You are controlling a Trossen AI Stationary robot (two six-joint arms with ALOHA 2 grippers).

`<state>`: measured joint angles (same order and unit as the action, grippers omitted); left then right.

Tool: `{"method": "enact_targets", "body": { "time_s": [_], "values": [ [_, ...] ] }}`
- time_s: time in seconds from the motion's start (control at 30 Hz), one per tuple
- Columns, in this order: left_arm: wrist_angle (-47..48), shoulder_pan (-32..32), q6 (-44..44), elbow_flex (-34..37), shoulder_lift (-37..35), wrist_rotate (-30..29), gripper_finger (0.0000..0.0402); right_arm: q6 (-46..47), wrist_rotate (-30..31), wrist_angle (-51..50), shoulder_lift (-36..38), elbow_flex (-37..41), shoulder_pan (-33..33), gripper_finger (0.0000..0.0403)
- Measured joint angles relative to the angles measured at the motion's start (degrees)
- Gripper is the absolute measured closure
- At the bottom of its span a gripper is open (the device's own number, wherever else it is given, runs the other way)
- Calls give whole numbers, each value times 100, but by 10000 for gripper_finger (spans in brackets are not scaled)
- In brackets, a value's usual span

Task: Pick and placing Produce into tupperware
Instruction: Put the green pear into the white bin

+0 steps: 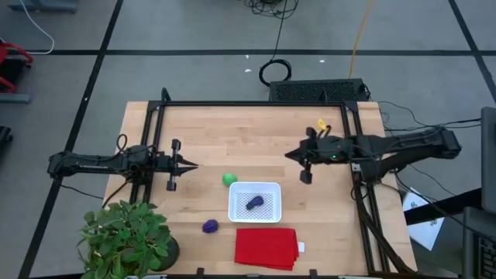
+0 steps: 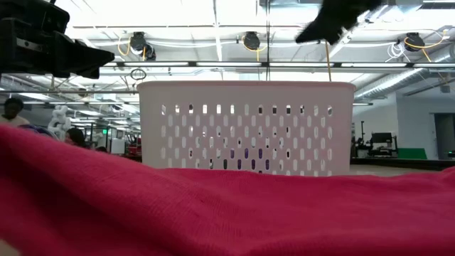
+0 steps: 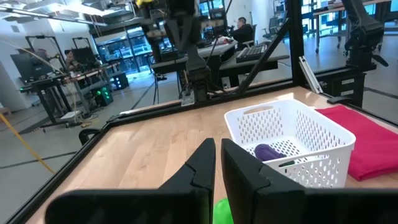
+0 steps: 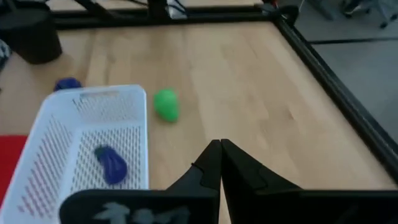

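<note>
- Basket (image 1: 273,191): table centre, holding the long purple piece (image 1: 255,203).
- Green piece (image 1: 229,180): just left of the basket, far corner.
- Round purple piece (image 1: 210,226): near-left, apart.
- Left gripper (image 1: 192,165): left of green piece, fingers together, empty.
- Right gripper (image 1: 290,154): raised far-right of the basket, seemingly pressed together.

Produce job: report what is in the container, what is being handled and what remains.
Done: one dark purple piece lies inside the white container. In hand: nothing; the left tool and the right tool both hang shut and empty above the table. Left: the green piece beside the container and the other purple piece near the potted plant both lie on the table.
</note>
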<state>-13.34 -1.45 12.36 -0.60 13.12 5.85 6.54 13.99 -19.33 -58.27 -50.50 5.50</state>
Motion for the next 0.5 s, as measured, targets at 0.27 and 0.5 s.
{"method": "enact_targets", "body": {
  "time_s": [0.27,0.5],
  "values": [
    [41,-2,-4,0,0,0,371,568,-45,1984,938,1579,348,403],
    [137,0,127,0,1,-37,371,187,-42,2273,1391,2128,473,403]
  ]
}}
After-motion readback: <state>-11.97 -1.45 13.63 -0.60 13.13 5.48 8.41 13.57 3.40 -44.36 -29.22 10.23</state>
